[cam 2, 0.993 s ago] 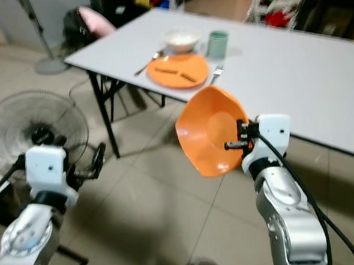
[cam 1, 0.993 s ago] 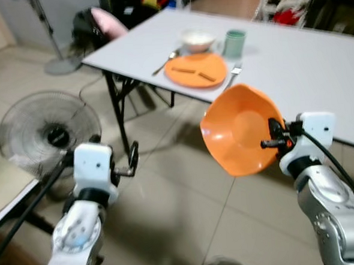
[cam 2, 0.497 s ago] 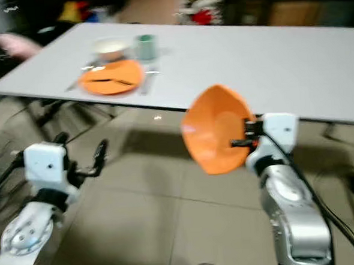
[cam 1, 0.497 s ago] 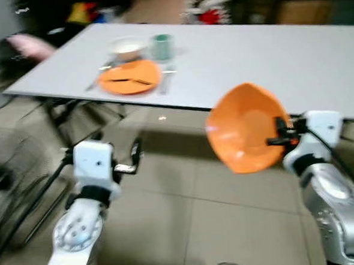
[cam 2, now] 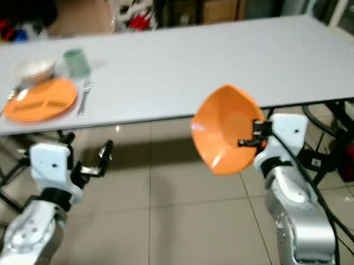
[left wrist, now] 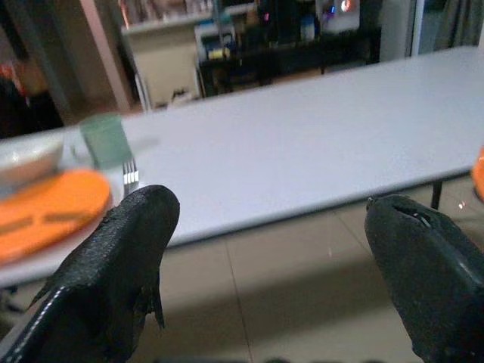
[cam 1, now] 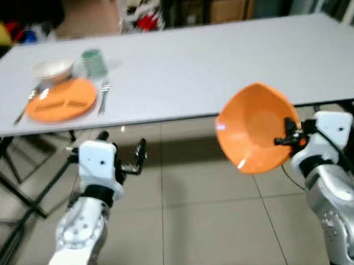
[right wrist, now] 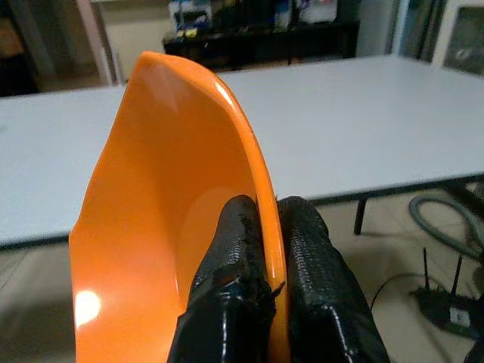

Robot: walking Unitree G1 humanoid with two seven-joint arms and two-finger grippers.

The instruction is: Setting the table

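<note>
Tiles of beige floor (cam 1: pixel 189 228) run under a long white folding table (cam 1: pixel 221 70) that spans the room, with dark shelving and a red heap blurred behind its far edge; no writing is readable anywhere. Near the table's left end, close to the front edge, sits one place setting: a flat orange divided plate (cam 1: pixel 61 101), a silver fork (cam 1: pixel 102 96) just beside its right side, a spoon (cam 1: pixel 26 104) by its left side, a white bowl (cam 1: pixel 53 69) and a green cup (cam 1: pixel 92 61) behind it. The right gripper (right wrist: pixel 265 265) pinches the rim of a deep orange plastic bowl (cam 1: pixel 256 127) between its black fingers (right wrist: pixel 314 280), holding it tilted on edge in the air before the table's front edge, over the floor. The left gripper (left wrist: pixel 265 265) hangs spread and empty, raised before the table.
</note>
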